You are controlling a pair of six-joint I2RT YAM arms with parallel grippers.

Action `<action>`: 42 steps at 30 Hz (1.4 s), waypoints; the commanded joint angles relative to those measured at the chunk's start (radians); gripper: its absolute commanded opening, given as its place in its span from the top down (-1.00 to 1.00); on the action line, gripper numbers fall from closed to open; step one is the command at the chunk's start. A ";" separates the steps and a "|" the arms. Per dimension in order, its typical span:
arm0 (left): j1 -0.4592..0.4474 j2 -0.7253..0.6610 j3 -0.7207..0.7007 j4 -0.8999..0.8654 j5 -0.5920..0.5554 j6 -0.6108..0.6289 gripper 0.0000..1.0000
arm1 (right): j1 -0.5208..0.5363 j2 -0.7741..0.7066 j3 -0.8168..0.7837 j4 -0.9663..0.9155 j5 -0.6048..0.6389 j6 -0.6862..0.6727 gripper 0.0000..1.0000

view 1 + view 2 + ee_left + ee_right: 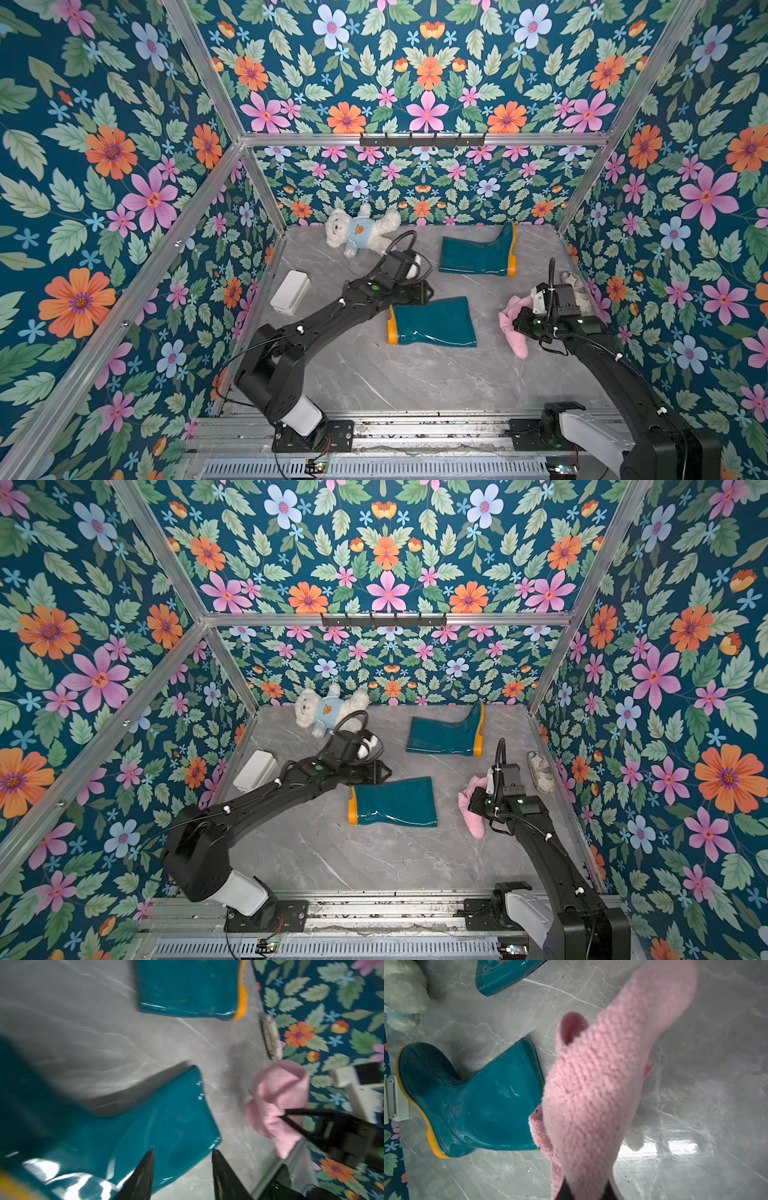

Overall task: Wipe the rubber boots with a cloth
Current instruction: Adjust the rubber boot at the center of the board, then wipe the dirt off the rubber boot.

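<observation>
Two glossy teal rubber boots with orange-yellow soles lie on their sides on the grey marble floor. The near boot (436, 322) (145, 1126) (483, 1105) has its sole to the left. The far boot (473, 253) (187, 987) has its sole to the right. My left gripper (424, 292) (183, 1150) hangs open just over the near boot's shaft, with nothing between its fingers. My right gripper (519, 319) (586, 1182) is shut on a pink cloth (512, 328) (602, 1084) (278, 1101), to the right of the near boot and apart from it.
A white teddy bear (359, 230) lies at the back left. A white box (289, 292) sits by the left wall. A grey patterned object (575, 286) rests against the right wall. Floral walls close in three sides, and a hook rail (422, 139) is at the back.
</observation>
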 commanded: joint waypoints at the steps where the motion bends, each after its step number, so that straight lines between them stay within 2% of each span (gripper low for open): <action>1: 0.067 -0.068 -0.112 0.018 -0.034 0.057 0.04 | 0.000 0.008 0.014 -0.021 0.010 -0.009 1.00; 7: 0.114 -0.077 -0.249 0.119 -0.051 0.062 0.08 | 0.000 0.036 0.041 -0.032 0.007 -0.017 1.00; 16: 0.135 -0.030 -0.277 0.153 -0.051 0.082 0.13 | 0.015 0.054 0.066 -0.035 0.001 0.003 1.00; 26: 0.160 -0.041 -0.347 0.201 -0.018 0.078 0.24 | 0.212 0.209 0.191 -0.005 0.081 0.055 1.00; 32: 0.172 -0.020 -0.371 0.239 0.016 0.083 0.39 | 0.403 0.404 0.366 0.038 0.118 0.097 1.00; 36: 0.181 -0.008 -0.390 0.266 0.030 0.084 0.42 | 0.532 0.614 0.567 0.078 0.098 0.126 1.00; 42: 0.196 -0.003 -0.417 0.302 0.056 0.083 0.45 | 0.652 0.954 0.883 0.080 0.029 0.149 1.00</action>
